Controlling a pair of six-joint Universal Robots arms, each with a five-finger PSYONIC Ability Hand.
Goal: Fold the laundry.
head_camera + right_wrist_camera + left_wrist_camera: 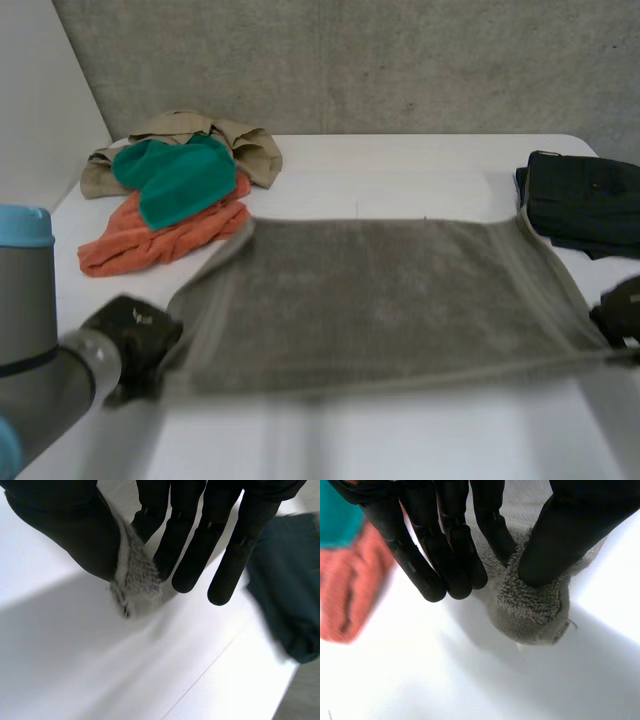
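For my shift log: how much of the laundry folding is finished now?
Done: a dark garment looks folded, at the right. In hand: the left hand and right hand each pinch a near corner of the grey towel, spread out. Remaining: tan garment, teal cloth and orange cloth, heaped unfolded.

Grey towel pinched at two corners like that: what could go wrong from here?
The left hand and right hand each pinch only a small corner of the grey towel, so one could slip free. The towel may also drag the orange cloth or dark folded garment lying close beside it.
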